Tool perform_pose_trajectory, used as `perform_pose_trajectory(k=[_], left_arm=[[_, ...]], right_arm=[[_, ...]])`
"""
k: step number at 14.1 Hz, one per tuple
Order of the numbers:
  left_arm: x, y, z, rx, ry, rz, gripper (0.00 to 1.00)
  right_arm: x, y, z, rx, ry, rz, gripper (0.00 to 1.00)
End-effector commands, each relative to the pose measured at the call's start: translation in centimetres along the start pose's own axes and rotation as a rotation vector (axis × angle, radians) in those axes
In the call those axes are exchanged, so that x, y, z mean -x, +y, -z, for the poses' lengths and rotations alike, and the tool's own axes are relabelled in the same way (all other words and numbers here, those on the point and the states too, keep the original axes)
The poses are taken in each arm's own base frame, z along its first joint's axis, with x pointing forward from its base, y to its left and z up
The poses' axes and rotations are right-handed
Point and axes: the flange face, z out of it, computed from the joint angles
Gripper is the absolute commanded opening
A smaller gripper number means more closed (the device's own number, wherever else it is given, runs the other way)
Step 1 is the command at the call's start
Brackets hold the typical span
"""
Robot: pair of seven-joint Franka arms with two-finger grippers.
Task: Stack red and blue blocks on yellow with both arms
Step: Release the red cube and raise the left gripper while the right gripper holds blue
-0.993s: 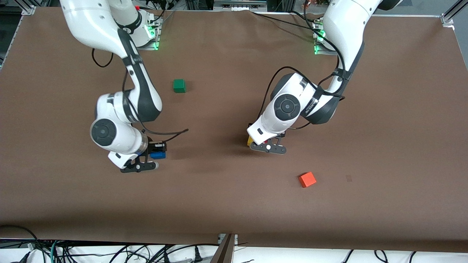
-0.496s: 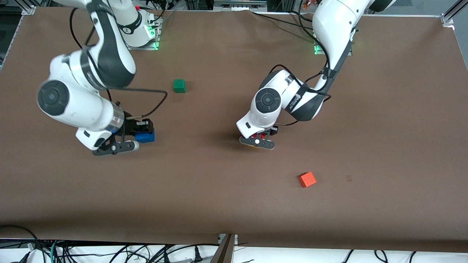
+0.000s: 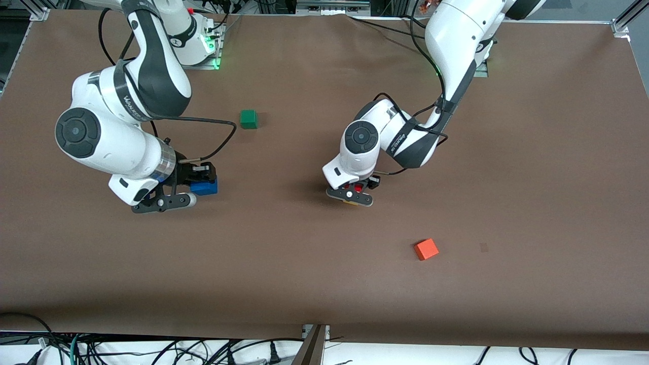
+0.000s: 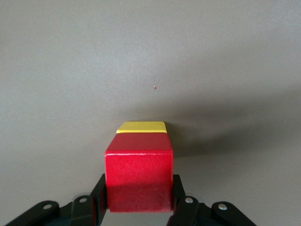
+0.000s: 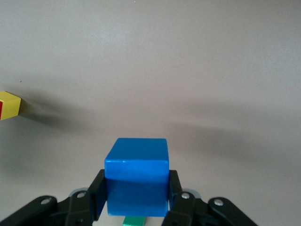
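Note:
My left gripper (image 3: 354, 193) is shut on the deep red block (image 3: 353, 188) and holds it right over the yellow cube (image 3: 349, 202), of which only a sliver shows under the hand. In the left wrist view the red block (image 4: 138, 174) sits between the fingers (image 4: 98, 197) and covers most of the yellow cube (image 4: 141, 127); I cannot tell if they touch. My right gripper (image 3: 203, 183) is shut on the bright blue block (image 3: 204, 188), held above the table toward the right arm's end. In the right wrist view the blue block (image 5: 136, 181) fills the jaws, with the yellow cube (image 5: 9, 104) at the edge.
A green cube (image 3: 248, 119) lies on the brown table (image 3: 507, 177) between the two arms, farther from the front camera than both grippers. An orange cube (image 3: 426, 249) lies nearer to the front camera than the left gripper, toward the left arm's end.
The right arm has swung up and toward its own end of the table with the blue block. The left gripper has shifted with the red block onto the spot over the yellow cube.

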Motion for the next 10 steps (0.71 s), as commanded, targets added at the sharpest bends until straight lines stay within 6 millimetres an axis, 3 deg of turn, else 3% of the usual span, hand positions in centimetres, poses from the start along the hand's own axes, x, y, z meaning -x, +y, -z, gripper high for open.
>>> perform_pose_trajectory(k=[1, 2, 3, 4, 6, 8, 10], left_arm=[[0.3, 0.2, 0.1, -0.027, 0.021, -0.006, 0.04], [0.1, 0.0, 0.4, -0.026, 0.024, -0.003, 0.75], [-0.2, -0.1, 1.2, -0.021, 0.030, 0.005, 1.00], [-0.5, -0.7, 1.8, -0.018, 0.037, 0.015, 1.00], [-1.0, -2.9, 5.4, -0.027, 0.031, 0.051, 1.00], [-2.1, -6.8, 11.1, -0.048, 0.004, 0.111, 1.00], [-3.6, -12.5, 17.1, -0.045, 0.024, 0.197, 1.00]], right_arm=[[-0.1, -0.5, 0.5, -0.015, 0.003, -0.016, 0.45], [-0.1, -0.6, 0.5, -0.015, 0.005, -0.015, 0.45], [-0.1, -1.0, 0.7, -0.016, 0.008, -0.017, 0.45], [-0.2, -1.2, 1.0, -0.017, 0.015, -0.026, 0.45], [-0.1, -2.1, 1.1, -0.017, 0.018, -0.034, 0.45], [0.1, -3.6, 1.2, -0.017, 0.023, -0.049, 0.45], [0.3, -7.0, 1.1, -0.016, 0.032, -0.097, 0.45]])
